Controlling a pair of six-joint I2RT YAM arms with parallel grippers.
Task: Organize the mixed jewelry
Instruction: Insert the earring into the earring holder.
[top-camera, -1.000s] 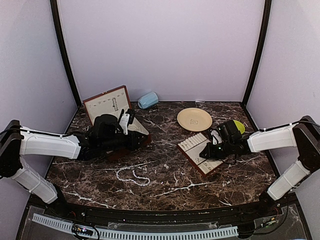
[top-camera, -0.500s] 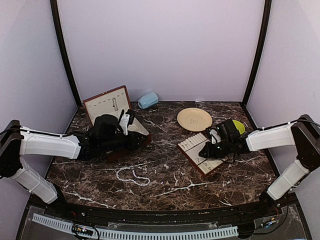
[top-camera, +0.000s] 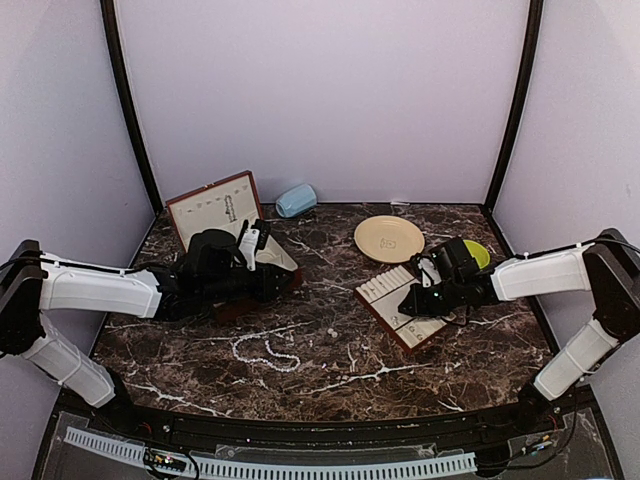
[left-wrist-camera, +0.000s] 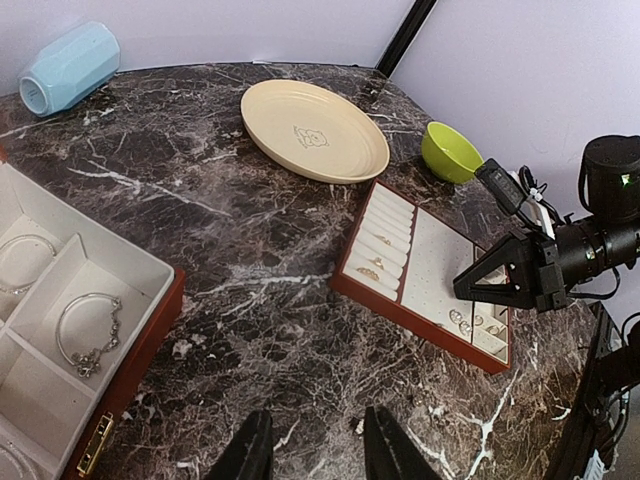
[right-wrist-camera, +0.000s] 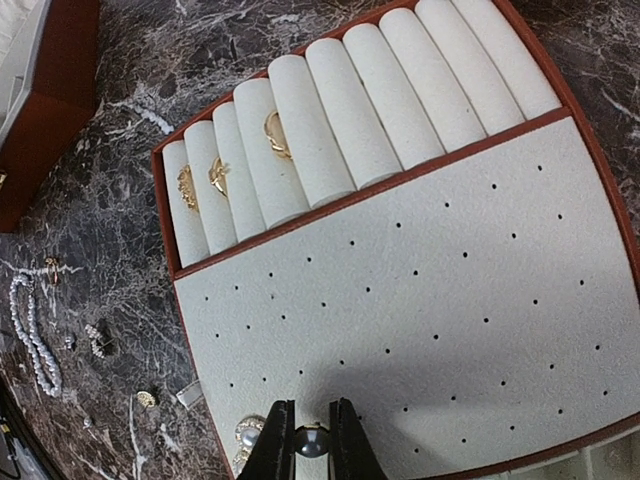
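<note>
Your right gripper (right-wrist-camera: 311, 420) pinches a small dark round-headed stud (right-wrist-camera: 311, 443) over the near edge of the cream slotted, perforated tray (right-wrist-camera: 420, 300) (three small gold rings (right-wrist-camera: 275, 133) already sit in its rolls). The white pearl-bead strand (right-wrist-camera: 30, 335) lies on the dark marble table (top-camera: 340, 365), left of the tray. Your left gripper (left-wrist-camera: 312, 450) hangs spread and empty, farther left of that tray, beside the open red-brown box (left-wrist-camera: 60, 330).

Counter (top-camera: 400, 360): dark brown marble, white veins. Plate (left-wrist-camera: 345, 152) cream; bowl (left-wrist-camera: 450, 152) lime green; cup (left-wrist-camera: 70, 65) pale blue. Tray (right-wrist-camera: 430, 300) cream, dotted, red-brown rim. Pearls (right-wrist-camera: 35, 340) white; bead (right-wrist-camera: 310, 441) dark grey; rings (right-wrist-camera: 275, 135) gold.
</note>
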